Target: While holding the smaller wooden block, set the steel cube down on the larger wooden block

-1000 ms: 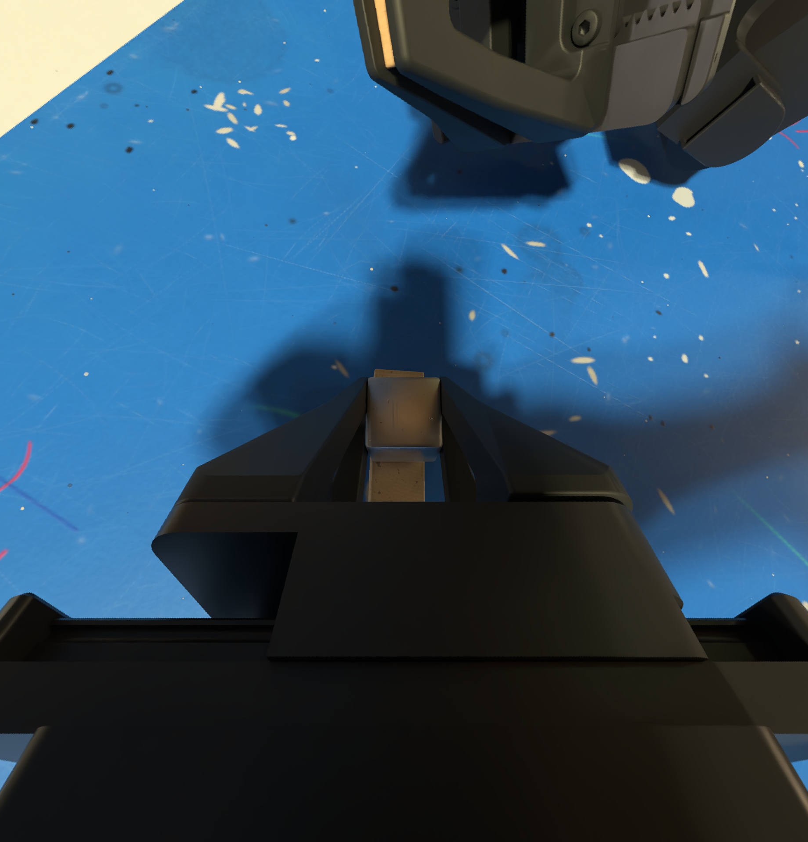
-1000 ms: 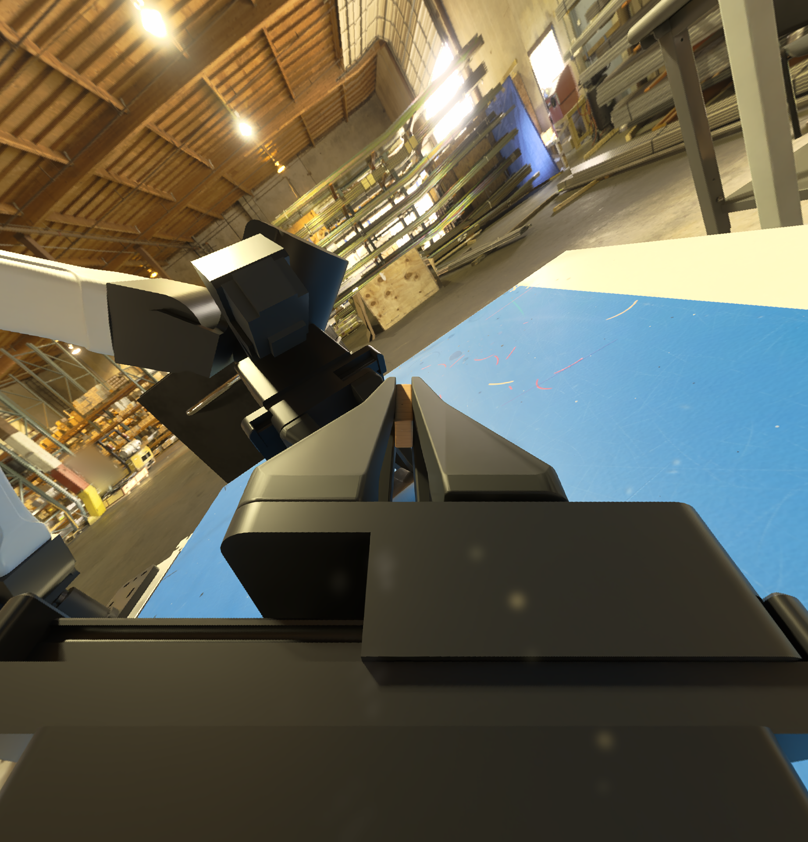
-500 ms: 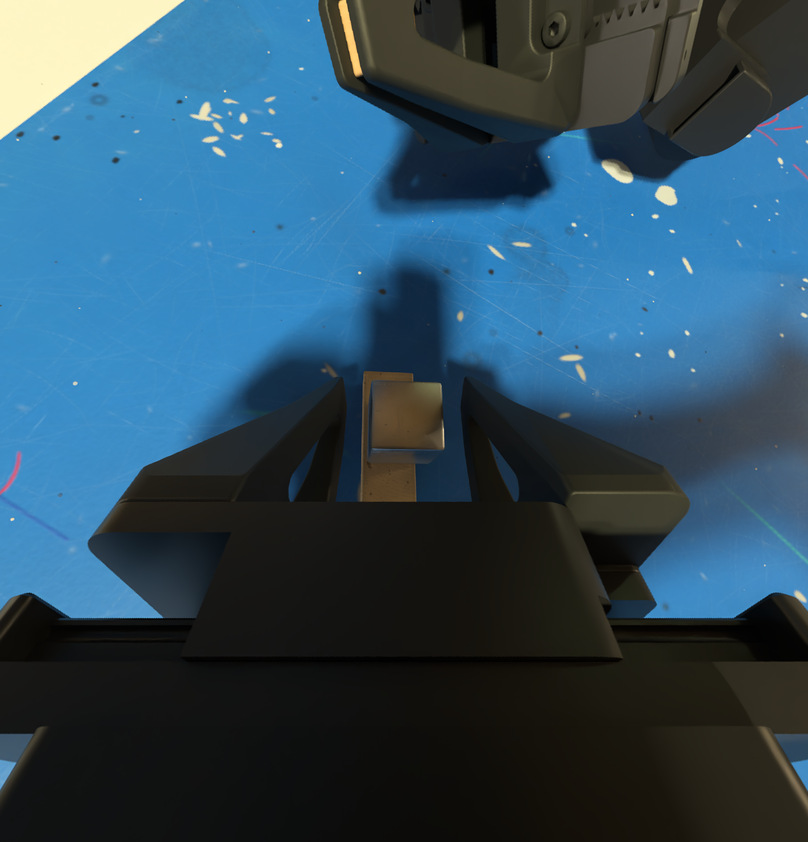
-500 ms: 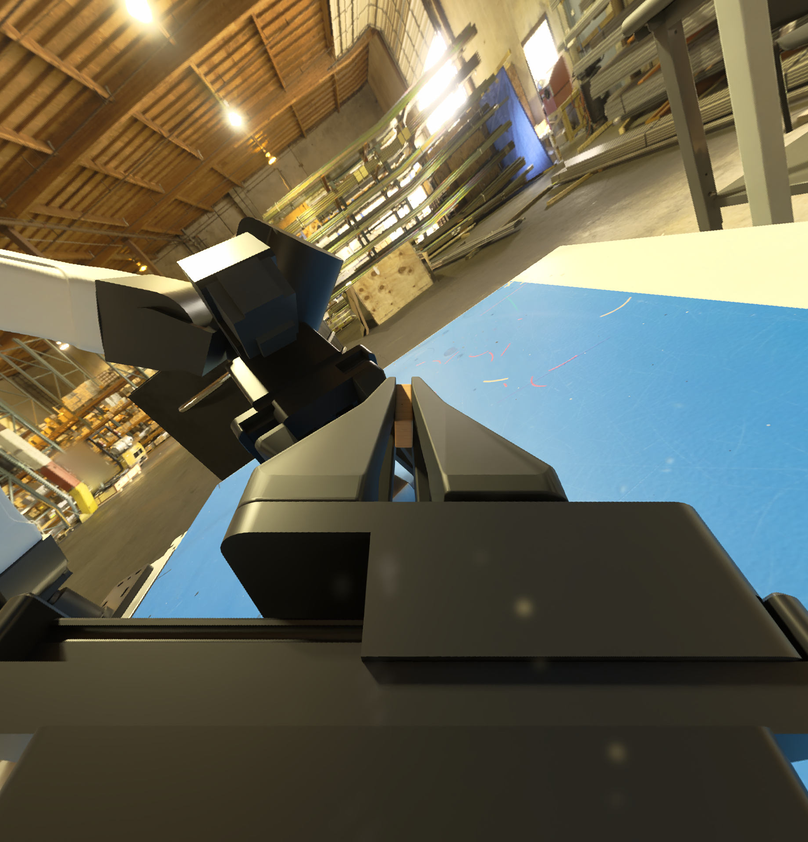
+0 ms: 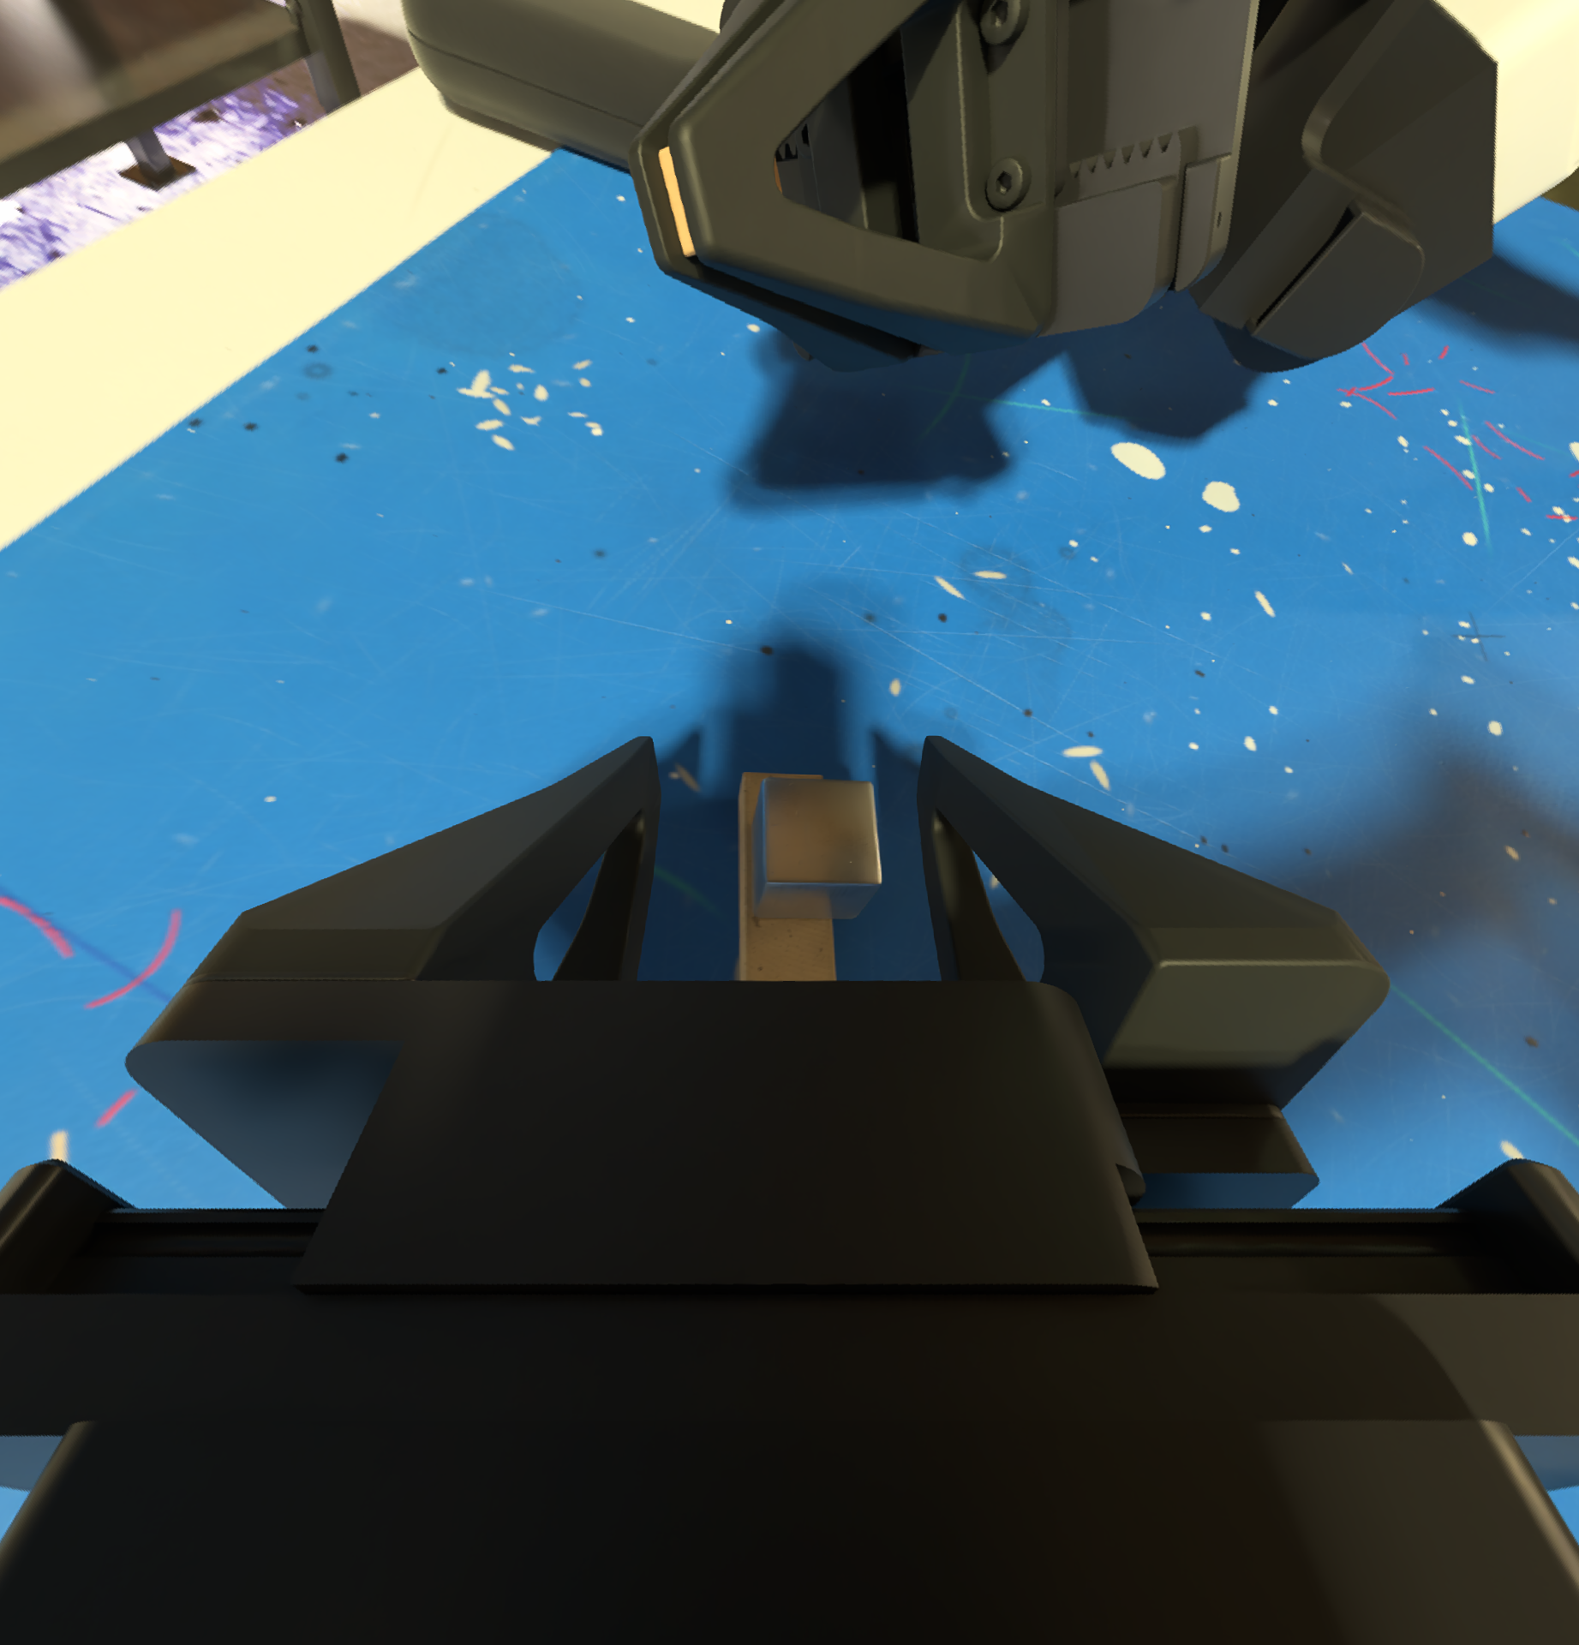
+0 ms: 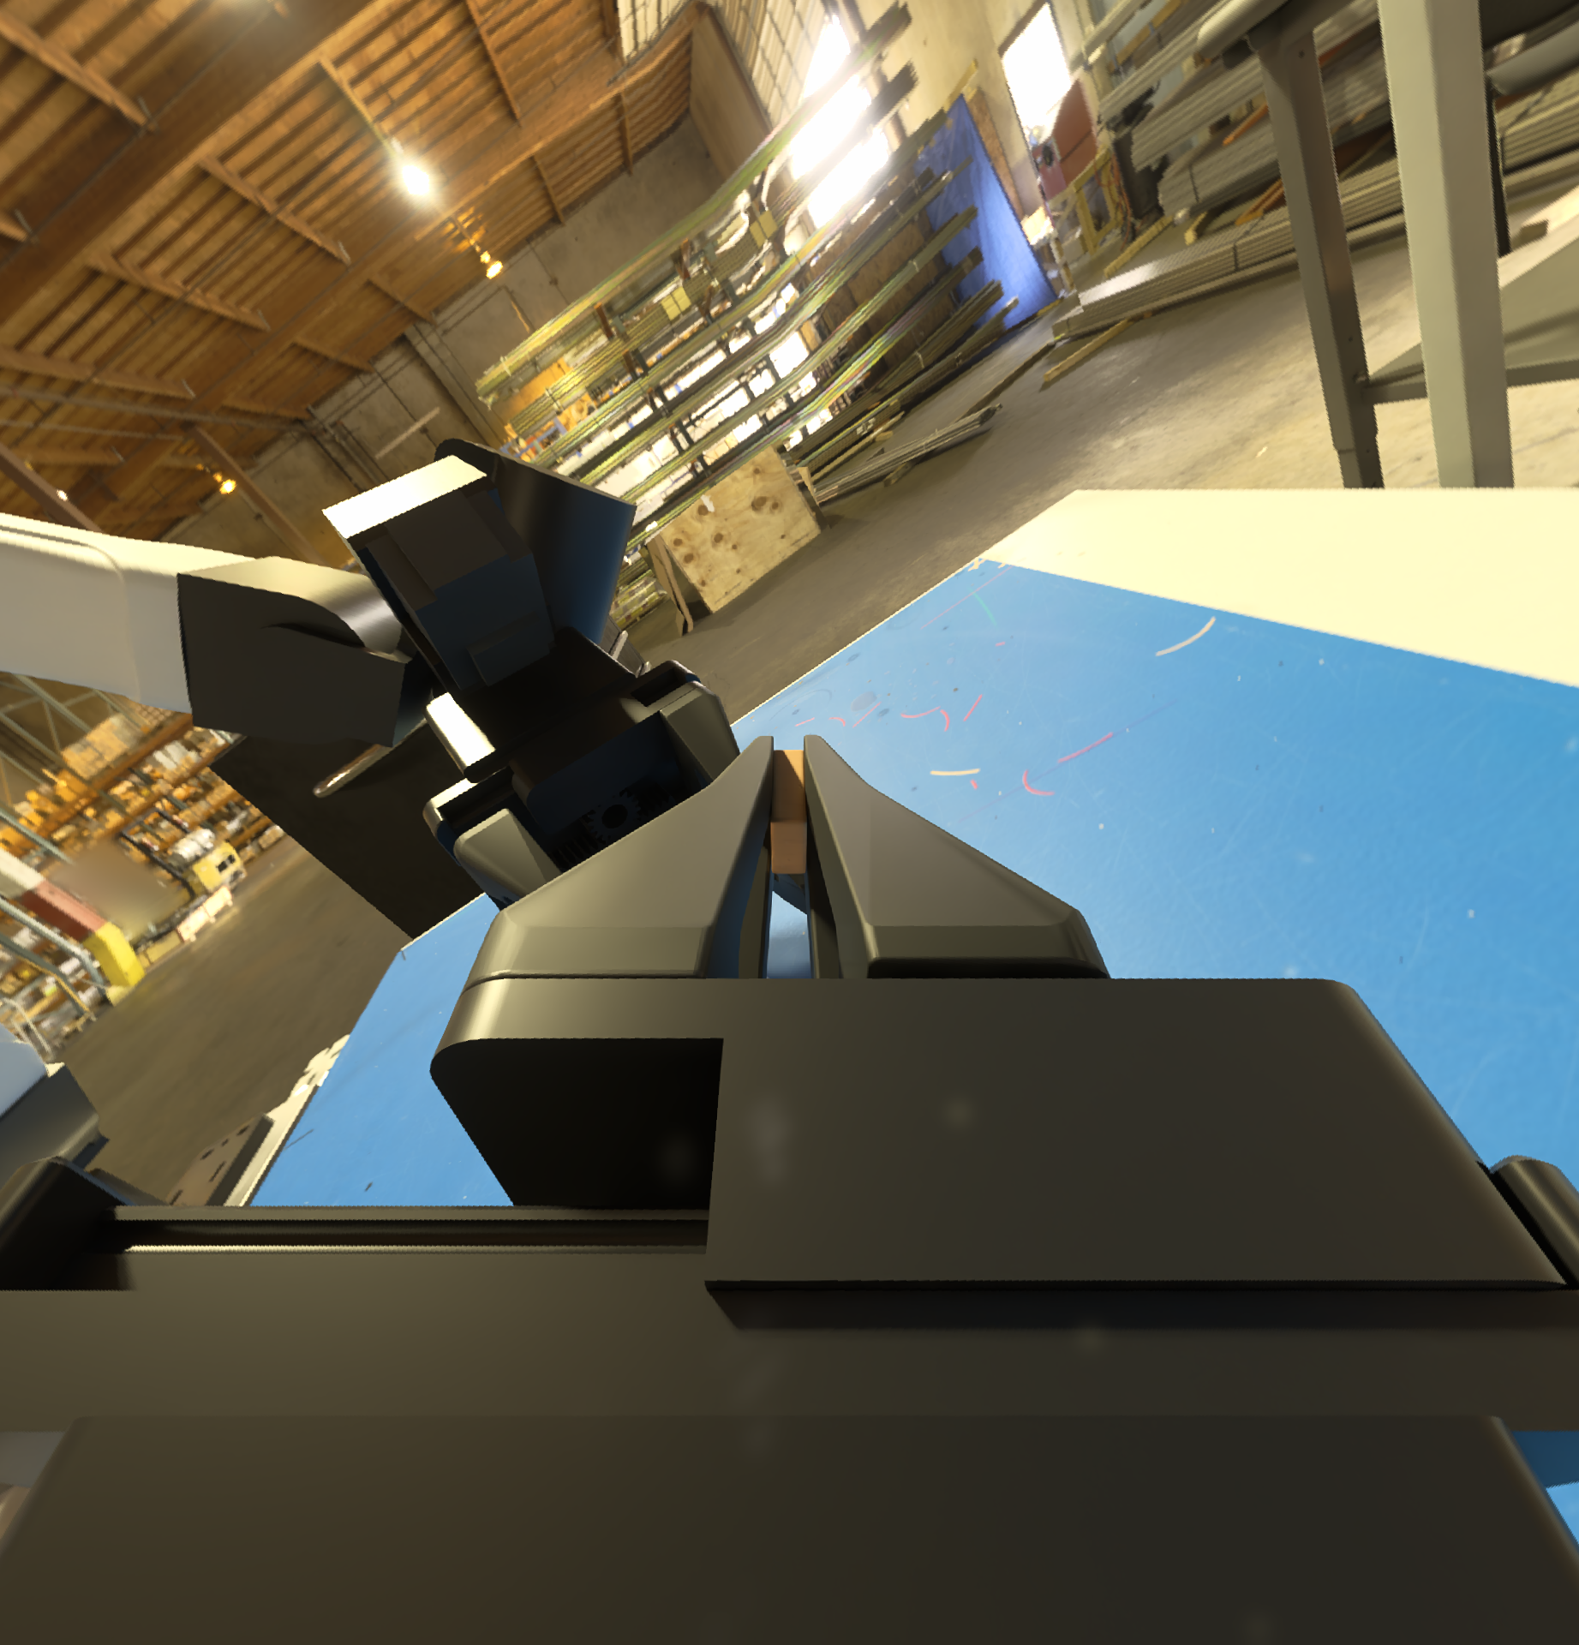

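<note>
While right gripper (image 6: pixel 787 806) pinched smaller wooden block (image 6: pixel 786 823), steel cube (image 5: pixel 821 846) sat on larger wooden block (image 5: pixel 784 948); left gripper (image 5: pixel 787 837) spread wide, placement apparently done

A scratched, paint-flecked blue mat (image 5: pixel 412 668) covered a cream table (image 5: pixel 145 338). On the mat lay a larger wooden block (image 5: pixel 785 948), carrying a steel cube (image 5: pixel 819 841).
</note>
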Controlling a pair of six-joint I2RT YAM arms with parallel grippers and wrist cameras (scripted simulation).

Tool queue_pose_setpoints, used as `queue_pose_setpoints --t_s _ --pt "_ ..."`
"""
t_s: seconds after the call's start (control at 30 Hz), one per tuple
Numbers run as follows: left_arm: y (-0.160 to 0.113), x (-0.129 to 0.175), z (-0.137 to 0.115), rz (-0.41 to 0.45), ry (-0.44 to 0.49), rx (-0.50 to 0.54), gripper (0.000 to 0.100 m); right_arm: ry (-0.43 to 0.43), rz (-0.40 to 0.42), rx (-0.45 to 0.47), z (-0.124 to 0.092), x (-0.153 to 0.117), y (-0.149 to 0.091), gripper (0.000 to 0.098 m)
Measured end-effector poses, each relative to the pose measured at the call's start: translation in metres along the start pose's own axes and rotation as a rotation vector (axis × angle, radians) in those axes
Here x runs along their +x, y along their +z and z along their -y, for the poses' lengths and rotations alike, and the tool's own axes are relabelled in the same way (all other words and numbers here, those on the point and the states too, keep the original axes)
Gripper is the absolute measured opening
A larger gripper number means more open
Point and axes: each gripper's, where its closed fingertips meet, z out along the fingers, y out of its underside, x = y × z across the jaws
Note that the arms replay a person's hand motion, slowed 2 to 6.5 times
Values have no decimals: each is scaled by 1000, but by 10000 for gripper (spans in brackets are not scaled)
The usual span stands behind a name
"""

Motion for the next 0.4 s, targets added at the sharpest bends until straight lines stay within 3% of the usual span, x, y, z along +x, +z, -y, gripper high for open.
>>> queue_pose_setpoints --t_s 0.17,0.4 --pt "-18 -16 9 74 50 2 493 -99 -3 -36 8 -2 12 55" --pt "-50 -72 9 297 47 -38 490 -186 -39 -104 3 8 28 55"
